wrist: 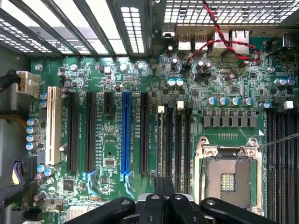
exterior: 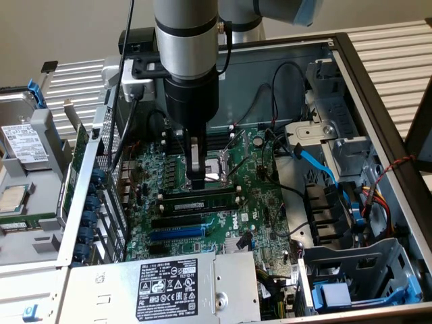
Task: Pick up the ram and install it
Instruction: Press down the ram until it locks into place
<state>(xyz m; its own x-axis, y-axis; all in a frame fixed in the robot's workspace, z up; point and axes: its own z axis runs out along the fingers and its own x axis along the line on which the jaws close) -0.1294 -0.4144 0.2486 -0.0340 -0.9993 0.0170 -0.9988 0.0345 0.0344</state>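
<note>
Single silver-and-black cylindrical robot arm (exterior: 185, 47), descending vertically from the upper edge of the exterior view, its wrist pointing straight down. Below the wrist, a black two-finger gripper (exterior: 196, 181) hangs with its slim metal fingers (exterior: 196, 162) pressed together, the jaws fully closed, with no gap visible between the tips. In the wrist view the black linkage bars (wrist: 163, 205) converge on the closed fingers from both sides, forming a symmetrical fan.

The shut gripper (wrist: 164, 193) hangs over the motherboard (wrist: 140, 84), near the blue expansion slot (wrist: 125, 133) and seemingly empty CPU socket (wrist: 229, 175).
</note>
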